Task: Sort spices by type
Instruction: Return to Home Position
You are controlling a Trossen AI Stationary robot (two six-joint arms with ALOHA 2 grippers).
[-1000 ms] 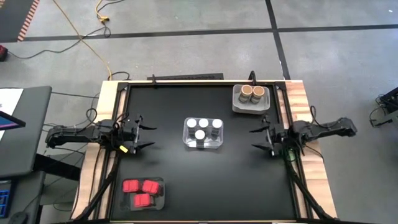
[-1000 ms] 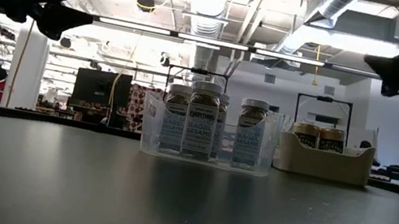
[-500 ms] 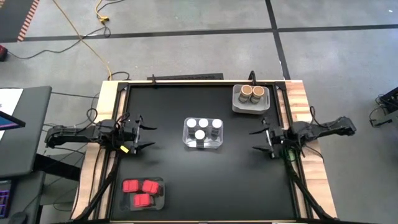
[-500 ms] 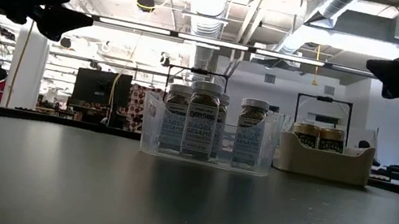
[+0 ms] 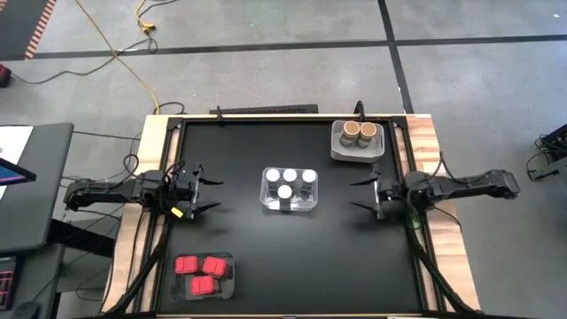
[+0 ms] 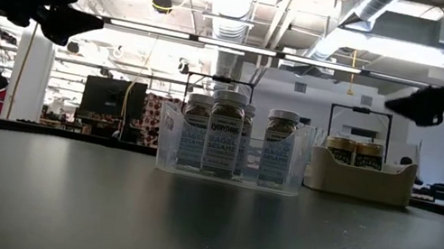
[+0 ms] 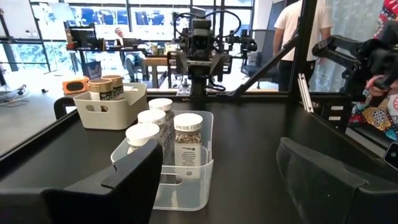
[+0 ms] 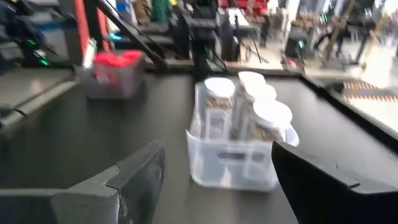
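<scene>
Sorting looks finished. Four white-lidded jars stand in the clear tray at mid-bench. Two tan jars sit in the pale bin at the far right corner, and three red boxes in the tray at the near left corner. No spice lies loose on the bench. The left claw and right claw hover wide and empty by their edges, with nothing in their way. Only parking the arms seems left.

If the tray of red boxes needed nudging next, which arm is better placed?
Left. The left gripper, open and empty, hangs nearer that tray; the right gripper is across the table.
</scene>
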